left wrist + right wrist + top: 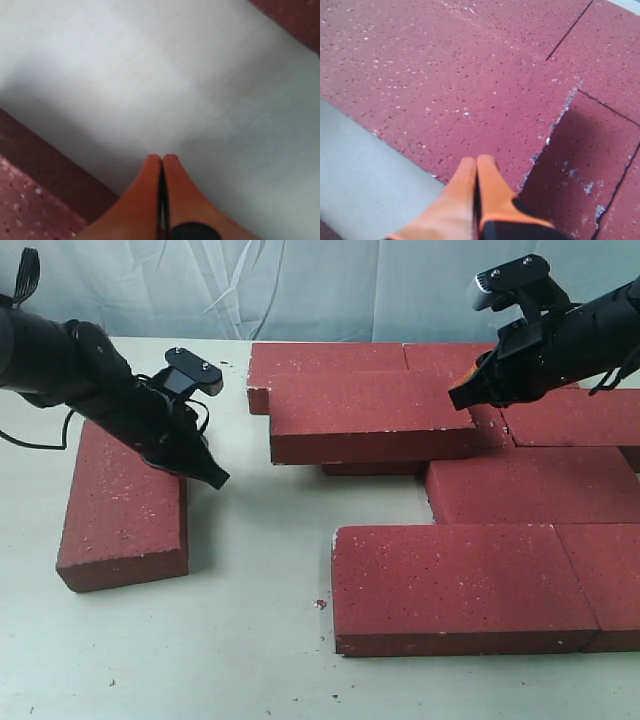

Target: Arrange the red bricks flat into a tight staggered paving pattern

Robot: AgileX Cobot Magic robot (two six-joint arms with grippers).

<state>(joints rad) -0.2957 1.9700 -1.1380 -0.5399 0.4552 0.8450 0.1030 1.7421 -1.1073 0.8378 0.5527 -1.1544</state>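
Several dark red bricks lie flat on the right half of the pale table. One brick (365,415) rests on top of the others, overlapping them near the middle. A lone brick (125,505) lies apart at the left. My left gripper (218,480) is shut and empty, hovering just right of that lone brick (30,200). At the stacked brick's right end, close above its corner (470,100), is my right gripper (455,398), also shut and empty. A gap of bare table shows between the stacked brick and the front row (460,585).
Small red crumbs (320,604) lie on the table by the front brick. Bare table surface (260,570) spreads between the lone brick and the group. A pale curtain (300,280) hangs behind.
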